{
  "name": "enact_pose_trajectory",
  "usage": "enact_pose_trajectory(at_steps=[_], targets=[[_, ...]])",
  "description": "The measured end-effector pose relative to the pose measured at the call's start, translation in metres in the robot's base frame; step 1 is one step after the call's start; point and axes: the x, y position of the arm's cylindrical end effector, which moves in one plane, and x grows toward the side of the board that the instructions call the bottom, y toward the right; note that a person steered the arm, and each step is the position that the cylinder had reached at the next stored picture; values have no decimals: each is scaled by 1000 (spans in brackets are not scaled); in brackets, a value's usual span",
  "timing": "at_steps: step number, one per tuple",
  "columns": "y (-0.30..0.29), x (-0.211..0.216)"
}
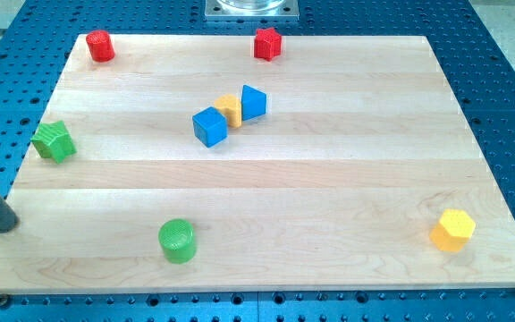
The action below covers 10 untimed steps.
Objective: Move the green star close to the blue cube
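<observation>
The green star (54, 140) lies at the board's left edge, about mid-height. The blue cube (210, 126) sits near the board's middle, toward the view's top, touching a small yellow block (230, 109) with a blue triangular block (253, 102) on that block's right. My tip (7, 224) is at the view's left edge, on the board's lower left, below and left of the green star and apart from it. The rod runs off the view's left.
A red cylinder (101, 45) stands at the top left corner and a red star-like block (266, 43) at the top middle. A green cylinder (178, 241) is at the bottom left of middle. A yellow hexagonal block (452, 230) is at the bottom right.
</observation>
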Motion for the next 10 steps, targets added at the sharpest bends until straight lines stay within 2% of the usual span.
enact_pose_trajectory(at_steps=[3, 4, 5, 6, 7, 8, 10], targets=[[-2, 1], [-14, -30], [-1, -103], [64, -178], [95, -173], [49, -160], [50, -102]])
